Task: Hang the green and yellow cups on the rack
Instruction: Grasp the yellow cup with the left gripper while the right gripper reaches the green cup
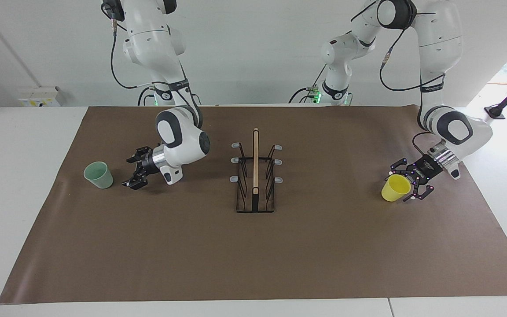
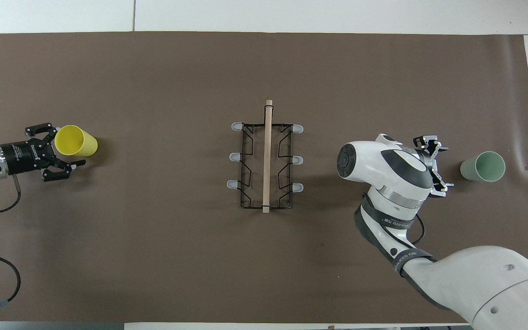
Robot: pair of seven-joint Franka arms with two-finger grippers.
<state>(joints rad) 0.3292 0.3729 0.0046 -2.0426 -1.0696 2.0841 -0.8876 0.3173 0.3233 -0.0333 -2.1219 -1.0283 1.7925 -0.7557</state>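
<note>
No text readable with certainty. Right arm [image 2: 429, 256] has dark strap [image 2: 399, 222] with white lettering, too small to read. Left gripper [image 2: 64, 149] body carries white lettering, likewise illegible. Cups, rack, brown mat: no markings seen.

brown mat [image 1: 253, 255] covering white table [image 1: 16, 185], white wall [image 1: 253, 48]

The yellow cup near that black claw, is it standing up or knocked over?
Standing up. The yellow cup stands upright on the brown mat, its open mouth facing up.
</note>
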